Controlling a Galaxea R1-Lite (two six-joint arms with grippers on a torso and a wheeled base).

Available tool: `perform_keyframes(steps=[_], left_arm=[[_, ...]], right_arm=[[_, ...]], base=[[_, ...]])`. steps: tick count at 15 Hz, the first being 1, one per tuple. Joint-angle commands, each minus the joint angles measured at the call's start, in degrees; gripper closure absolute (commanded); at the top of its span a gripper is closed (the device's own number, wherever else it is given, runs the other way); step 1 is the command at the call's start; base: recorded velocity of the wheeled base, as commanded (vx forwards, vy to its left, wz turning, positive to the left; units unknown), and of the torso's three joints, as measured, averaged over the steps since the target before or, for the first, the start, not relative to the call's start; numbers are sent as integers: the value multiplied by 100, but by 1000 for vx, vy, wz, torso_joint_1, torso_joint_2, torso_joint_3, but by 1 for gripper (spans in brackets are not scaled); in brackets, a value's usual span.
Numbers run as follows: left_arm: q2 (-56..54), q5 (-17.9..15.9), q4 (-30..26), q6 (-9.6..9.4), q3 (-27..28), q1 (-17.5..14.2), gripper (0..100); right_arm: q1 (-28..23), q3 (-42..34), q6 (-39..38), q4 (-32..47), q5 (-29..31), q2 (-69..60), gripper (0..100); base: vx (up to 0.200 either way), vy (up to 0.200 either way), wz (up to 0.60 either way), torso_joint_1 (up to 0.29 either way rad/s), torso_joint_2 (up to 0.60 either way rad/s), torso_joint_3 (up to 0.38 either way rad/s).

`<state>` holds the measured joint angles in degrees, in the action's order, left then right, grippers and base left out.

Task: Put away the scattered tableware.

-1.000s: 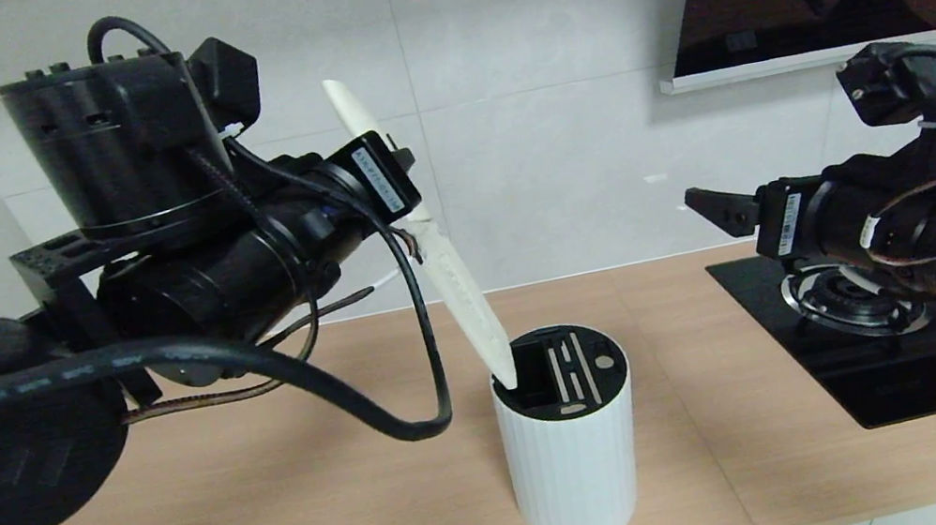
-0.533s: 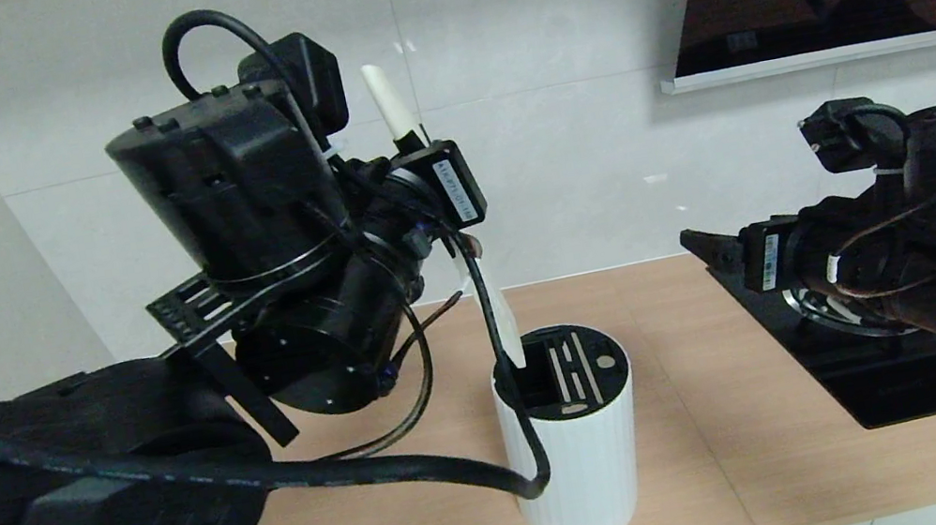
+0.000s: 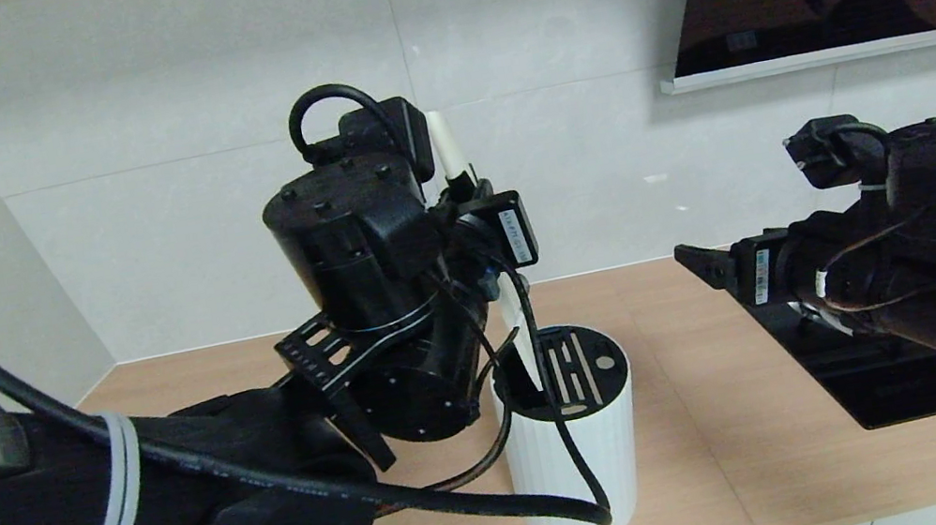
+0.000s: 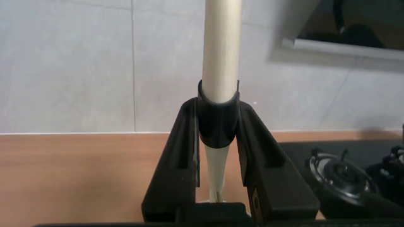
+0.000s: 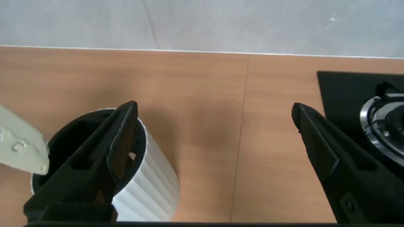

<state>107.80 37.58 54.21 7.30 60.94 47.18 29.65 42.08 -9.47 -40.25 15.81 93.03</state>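
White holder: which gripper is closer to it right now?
Left. The left gripper is just above the white holder, clamped on the white utensil dipping into it. The right gripper is open, apart on its right side, toward the stove.

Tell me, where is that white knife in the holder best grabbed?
Grip the knife by its round handle, coming from the side, as the left gripper does. It stands nearly upright, blade down in the holder, leaving the handle free above.
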Motion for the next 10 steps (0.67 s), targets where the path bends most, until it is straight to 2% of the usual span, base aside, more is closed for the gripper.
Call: perform_keyframes(steps=[1,10], left_arm=[[101,3,19,-1,-3,2,100],[443,30,19,70,-91,-16,100]], right_arm=[[67,-25,7,0,10,14,0],[138,-86,60,-9,18,14,0]], base=[[0,0,0,0,0,0],[0,0,0,0,0,0]])
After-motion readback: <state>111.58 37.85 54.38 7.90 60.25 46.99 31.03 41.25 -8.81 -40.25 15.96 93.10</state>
